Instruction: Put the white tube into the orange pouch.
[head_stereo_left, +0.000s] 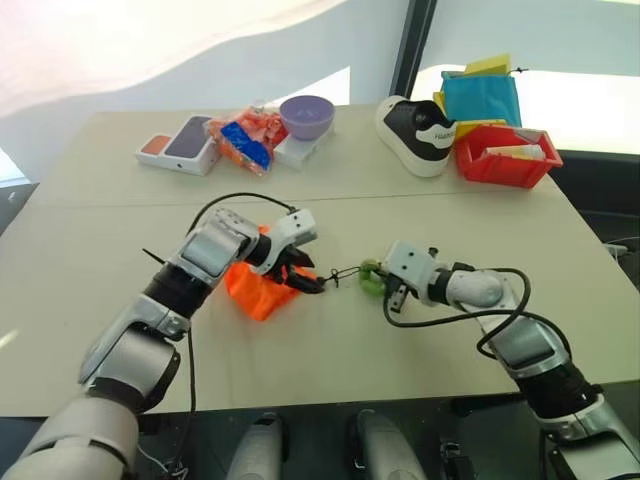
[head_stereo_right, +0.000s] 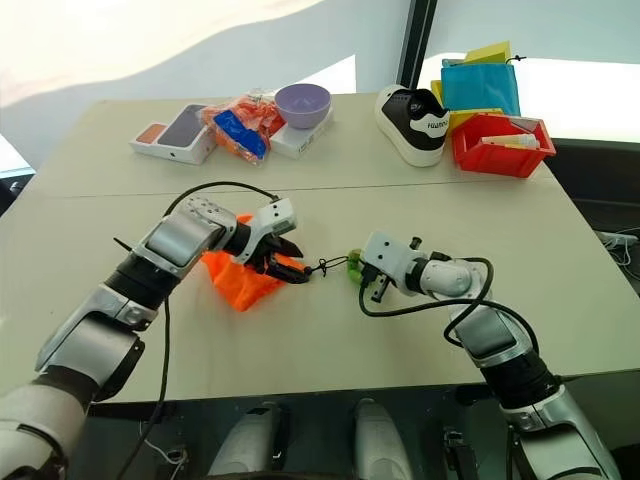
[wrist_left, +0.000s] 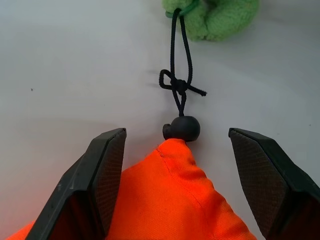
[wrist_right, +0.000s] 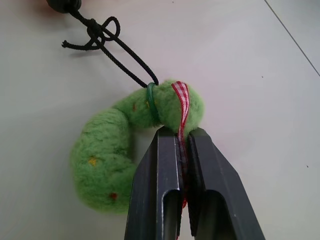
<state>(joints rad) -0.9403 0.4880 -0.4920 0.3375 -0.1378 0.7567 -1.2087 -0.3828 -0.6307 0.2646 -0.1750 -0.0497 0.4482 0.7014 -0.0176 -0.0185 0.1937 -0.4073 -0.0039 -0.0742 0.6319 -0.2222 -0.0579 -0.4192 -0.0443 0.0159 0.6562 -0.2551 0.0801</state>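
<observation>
We count one orange pouch (head_stereo_left: 258, 287) at centre left, the left gripper (head_stereo_left: 300, 272) spread wide around its cinched neck; one black cord (wrist_left: 180, 87) runs to one green ring (wrist_right: 107, 150), whose checked ribbon (wrist_right: 182, 102) the right gripper (wrist_right: 182, 137) pinches tight; farther back, two phone boxes (head_stereo_left: 180, 145), snack packet (head_stereo_left: 243, 142), bowl (head_stereo_left: 307, 115), shoe (head_stereo_left: 418, 132), red bin (head_stereo_left: 505, 155); the white tube lies in the bin.

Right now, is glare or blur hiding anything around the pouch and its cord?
Left eye view: sunlight washes out the far wall and window, but the orange pouch is evenly lit. Left wrist view: sharp; the black cord and its knot read clearly, with the left gripper open around the pouch neck. Right wrist view: crisp; the right gripper is shut on the green ring, soft shadow only.
</observation>
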